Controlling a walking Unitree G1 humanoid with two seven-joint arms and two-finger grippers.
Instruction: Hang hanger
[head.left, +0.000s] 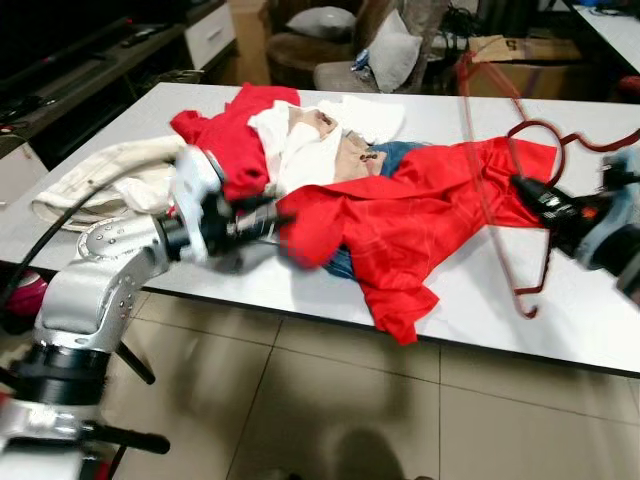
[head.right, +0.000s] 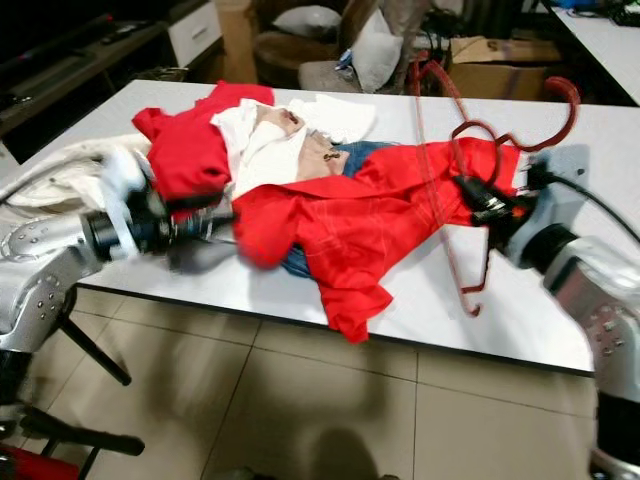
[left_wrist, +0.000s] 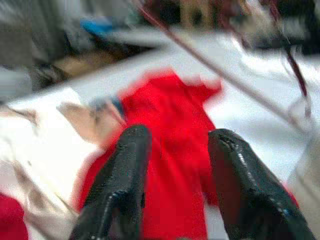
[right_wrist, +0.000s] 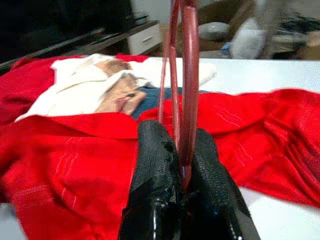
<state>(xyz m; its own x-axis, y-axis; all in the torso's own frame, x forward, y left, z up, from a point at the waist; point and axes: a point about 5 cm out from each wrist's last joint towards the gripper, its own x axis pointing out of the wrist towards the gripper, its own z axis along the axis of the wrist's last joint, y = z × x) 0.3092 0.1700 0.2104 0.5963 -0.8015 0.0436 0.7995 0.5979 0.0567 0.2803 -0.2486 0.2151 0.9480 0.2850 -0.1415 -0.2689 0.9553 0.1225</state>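
Clamped edgewise in the right claw (right_wrist: 182, 150), the red hanger (head.right: 455, 150) is held tilted above the worktop (head.right: 530, 320), while the left claw (left_wrist: 172, 170) is kept apart near the red shirt (head.right: 350, 220), presumably for threading.

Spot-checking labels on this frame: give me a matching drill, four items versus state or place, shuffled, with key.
Items:
1. right gripper
2. left gripper
3. red shirt
4. cream garment

States:
A. spread on the white table, hem over the near edge
B. open, at the shirt's left end
C. bunched at the table's left end
D. shut on the red hanger

Pairs: 1-D, 2-B, 3-A, 4-C
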